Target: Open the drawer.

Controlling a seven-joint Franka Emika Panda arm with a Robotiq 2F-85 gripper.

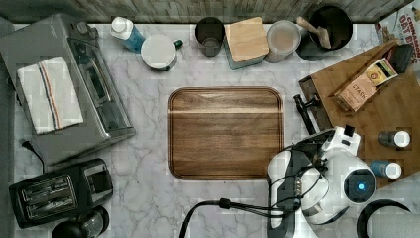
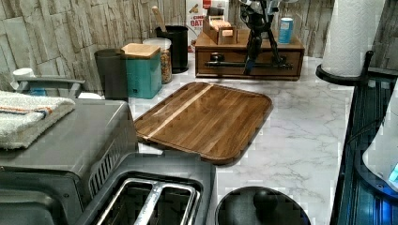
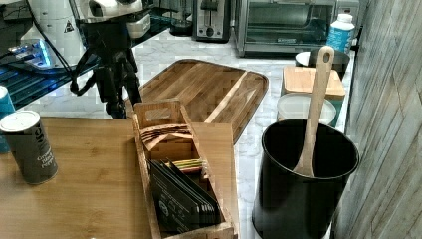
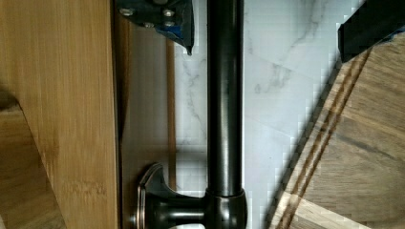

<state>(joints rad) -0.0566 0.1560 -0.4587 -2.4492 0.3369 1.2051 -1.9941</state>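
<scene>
The drawer [image 2: 234, 56] is the brown front of a wooden box unit at the far end of the counter in the left view, and it looks flush with the unit. Its thin black bar handle [image 2: 225, 64] [image 4: 224, 95] [image 1: 303, 111] runs along the front on black posts. My gripper [image 2: 264, 65] [image 4: 263, 40] [image 3: 118, 102] is open and hangs down in front of the drawer. Both fingers are still above the bar, which is not yet between them. Neither touches the bar.
A flat wooden board [image 1: 225, 131] lies on the marble counter just in front of the drawer. On the unit's top stand a wooden tea box [image 3: 179, 174] and cans [image 3: 30, 147]. A black utensil pot [image 3: 303, 174], a toaster oven [image 1: 64, 89] and a paper towel roll [image 2: 349, 35] stand around.
</scene>
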